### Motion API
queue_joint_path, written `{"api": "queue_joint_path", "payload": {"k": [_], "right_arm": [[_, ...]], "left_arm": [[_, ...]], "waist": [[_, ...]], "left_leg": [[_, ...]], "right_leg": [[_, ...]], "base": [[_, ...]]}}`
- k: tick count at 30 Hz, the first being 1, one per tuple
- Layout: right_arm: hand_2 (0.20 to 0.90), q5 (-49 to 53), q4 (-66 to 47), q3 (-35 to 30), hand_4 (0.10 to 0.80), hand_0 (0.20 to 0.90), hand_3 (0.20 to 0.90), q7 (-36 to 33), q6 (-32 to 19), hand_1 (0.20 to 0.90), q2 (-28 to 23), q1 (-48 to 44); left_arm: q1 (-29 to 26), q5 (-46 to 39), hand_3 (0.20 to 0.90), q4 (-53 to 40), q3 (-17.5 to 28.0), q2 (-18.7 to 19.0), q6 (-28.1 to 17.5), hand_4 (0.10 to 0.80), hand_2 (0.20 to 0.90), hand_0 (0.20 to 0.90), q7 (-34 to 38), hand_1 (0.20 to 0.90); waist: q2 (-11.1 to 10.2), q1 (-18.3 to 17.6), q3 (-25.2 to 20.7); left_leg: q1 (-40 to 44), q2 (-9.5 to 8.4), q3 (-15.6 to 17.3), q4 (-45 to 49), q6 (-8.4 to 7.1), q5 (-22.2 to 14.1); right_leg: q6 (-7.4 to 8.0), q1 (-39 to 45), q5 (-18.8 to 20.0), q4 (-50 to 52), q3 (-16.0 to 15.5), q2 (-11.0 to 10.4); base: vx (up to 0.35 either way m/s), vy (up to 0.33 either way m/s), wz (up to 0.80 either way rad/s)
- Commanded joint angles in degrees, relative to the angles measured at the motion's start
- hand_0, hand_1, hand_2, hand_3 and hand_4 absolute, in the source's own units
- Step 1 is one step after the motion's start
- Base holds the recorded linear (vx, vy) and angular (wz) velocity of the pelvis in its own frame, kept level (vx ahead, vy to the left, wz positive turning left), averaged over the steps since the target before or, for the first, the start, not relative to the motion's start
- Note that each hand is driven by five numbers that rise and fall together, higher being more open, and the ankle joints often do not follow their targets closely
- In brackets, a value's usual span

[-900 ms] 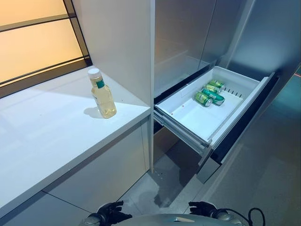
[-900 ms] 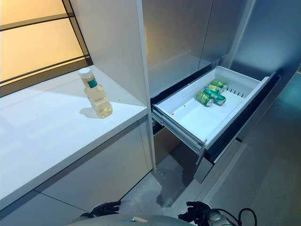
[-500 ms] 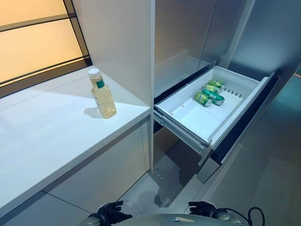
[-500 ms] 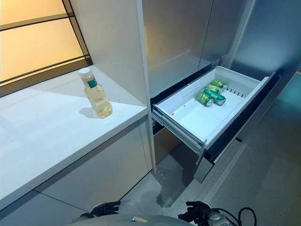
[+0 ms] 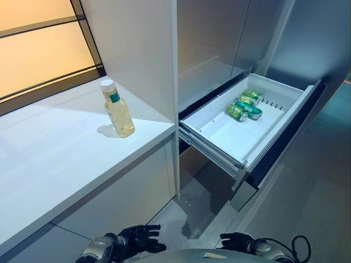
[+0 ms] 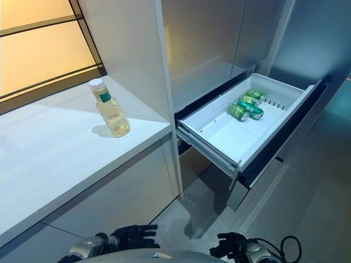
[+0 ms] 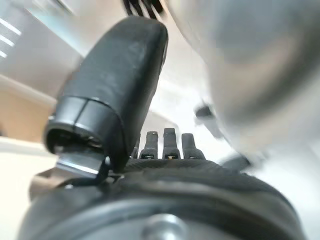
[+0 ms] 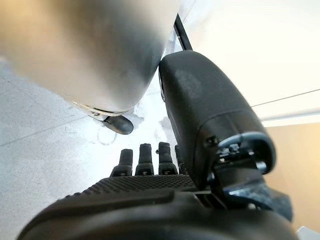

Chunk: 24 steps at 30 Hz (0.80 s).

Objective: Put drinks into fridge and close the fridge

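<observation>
So I count one bottle [image 5: 117, 108] on the counter [image 5: 60, 159], four green cans [image 5: 244, 104] in one open drawer [image 5: 241, 143], plus two hands, left [image 5: 138, 240] and right [image 5: 237, 241].

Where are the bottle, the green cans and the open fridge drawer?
bottle [image 5: 119, 114]: left eye view, on its body.
green cans [image 5: 244, 105]: left eye view, on a middle can.
fridge drawer [image 5: 230, 137]: left eye view, on its bare floor.

white counter [image 5: 60, 159] — bottle [image 5: 117, 108] upright, drawer [image 5: 219, 137] — cans [image 5: 244, 104]
</observation>
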Motion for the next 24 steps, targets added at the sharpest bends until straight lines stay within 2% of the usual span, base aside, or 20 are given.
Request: {"api": "queue_joint_path", "payload": {"k": [1,3,6,7,10,12,14,15,17,19,22,24], "right_arm": [[0.900,-1.9,-1.7,0.3,0.800,0.900,0.900,3.5,3.2,0.900,-4.9,-2.3],[0.900,-1.9,-2.4,0.0,0.800,0.900,0.900,4.0,3.5,0.900,-5.4,-2.1],[0.900,-1.8,-3.4,-0.4,0.800,0.900,0.900,4.2,3.6,0.900,-5.6,-0.9],[0.900,-1.8,-3.2,-0.5,0.800,0.900,0.900,4.1,3.4,0.900,-5.4,-0.6],[0.900,-1.9,-2.0,-0.7,0.800,0.900,0.900,3.4,1.8,0.900,-4.5,0.3],[0.900,-2.1,-0.7,-0.7,0.800,0.900,0.900,2.6,0.4,0.900,-3.3,1.1],[0.900,-1.7,0.5,-0.1,0.800,0.900,0.900,2.0,-0.6,0.900,-2.6,1.4],[0.900,-1.3,1.5,0.3,0.800,0.900,0.900,1.3,-1.4,0.900,-1.8,1.8],[0.900,-0.7,2.5,0.9,0.800,0.900,0.900,0.3,-2.0,0.900,-0.9,2.1],[0.900,-0.2,3.3,1.2,0.800,0.900,0.900,-0.6,-2.4,0.900,0.0,2.6],[0.900,-0.1,3.9,1.8,0.800,0.900,0.900,-1.8,-2.8,0.900,1.0,3.1],[0.900,0.2,5.0,2.3,0.800,0.900,0.900,-2.5,-3.7,0.900,1.6,3.1]], "left_arm": [[-6.9,-16.5,0.900,-14.9,2.0,4.1,10.0,0.800,0.900,0.900,-18.1,0.900],[-7.2,-20.2,0.900,-19.3,3.5,4.4,11.5,0.800,0.900,0.900,-19.6,0.900],[-7.9,-36.6,0.900,-32.3,8.8,4.6,11.9,0.800,0.900,0.900,-20.0,0.900],[-8.0,-38.4,0.900,-34.2,10.0,4.0,12.5,0.800,0.900,0.900,-19.7,0.900],[-8.6,-49.2,0.900,-42.0,14.3,1.8,9.8,0.800,0.900,0.900,-18.5,0.900],[-9.8,-55.8,0.900,-47.2,16.9,-0.1,5.8,0.800,0.900,0.900,-14.2,0.900],[-11.3,-59.3,0.900,-49.6,18.2,-1.1,-0.9,0.800,0.900,0.900,-9.6,0.900],[-13.0,-60.5,0.900,-52.7,19.4,-1.5,-9.2,0.800,0.900,0.900,-2.5,0.900],[-14.6,-57.8,0.900,-54.8,20.4,-1.6,-18.9,0.800,0.900,0.900,3.7,0.900],[-15.9,-47.7,0.900,-58.1,21.6,-0.5,-32.1,0.800,0.900,0.900,14.1,0.900],[-17.3,-32.7,0.900,-60.0,22.9,1.0,-44.0,0.800,0.900,0.900,29.3,0.900],[-18.5,-22.0,0.900,-60.5,24.1,2.2,-47.6,0.800,0.900,0.900,38.6,0.900]], "waist": [[-0.4,-0.4,-0.3],[-0.4,-0.3,-0.3],[-0.9,0.1,-0.4],[-1.0,0.1,-0.4],[-1.5,0.4,-0.6],[-2.0,0.6,-0.8],[-2.3,0.7,-1.0],[-2.6,0.8,-1.3],[-2.9,0.9,-1.6],[-3.1,1.1,-2.0],[-3.2,1.3,-2.4],[-3.3,1.4,-2.7]], "left_leg": [[0.0,-1.58,1.0,0.3,1.81,-3.8],[0.0,-1.59,0.9,0.3,1.86,-3.8],[0.1,-1.73,0.5,0.3,2.13,-4.3],[0.2,-1.75,0.4,0.3,2.16,-4.4],[0.4,-1.77,0.0,0.3,2.24,-4.8],[0.5,-1.75,-0.5,0.3,2.20,-5.1],[0.6,-1.77,-0.9,0.3,2.19,-5.3],[0.7,-1.83,-1.3,0.3,2.18,-5.5],[0.8,-1.82,-1.6,0.3,2.16,-5.5],[0.7,-1.85,-2.1,0.3,2.08,-5.5],[0.6,-1.94,-2.6,0.3,2.07,-5.5],[0.4,-1.96,-2.9,0.3,2.05,-5.4]], "right_leg": [[5.01,-0.9,-0.8,3.6,-1.6,-2.9],[5.00,-0.9,-0.7,3.6,-1.6,-3.0],[4.79,-0.4,-0.6,3.1,-1.3,-3.0],[4.78,-0.3,-0.7,3.0,-1.3,-3.0],[4.61,0.1,-0.9,2.9,-1.3,-3.1],[4.51,0.4,-1.1,2.7,-1.4,-3.1],[4.39,0.7,-1.3,2.5,-1.4,-3.0],[4.34,0.9,-1.4,2.4,-1.5,-3.0],[4.26,1.2,-1.5,2.2,-1.7,-3.0],[4.16,1.3,-1.8,2.2,-1.8,-2.9],[4.17,1.4,-1.9,2.0,-2.1,-2.8],[4.08,1.4,-2.1,2.0,-2.2,-2.7]], "base": [[0.000,0.000,0.00],[0.000,0.000,0.00],[0.000,0.000,0.00],[0.000,0.000,0.00],[0.021,-0.019,0.00],[0.039,-0.035,0.01],[0.043,-0.029,0.02],[0.045,-0.025,0.04],[0.041,-0.020,0.03],[0.011,-0.007,0.02],[0.009,-0.005,0.03],[0.001,-0.004,0.04]]}}
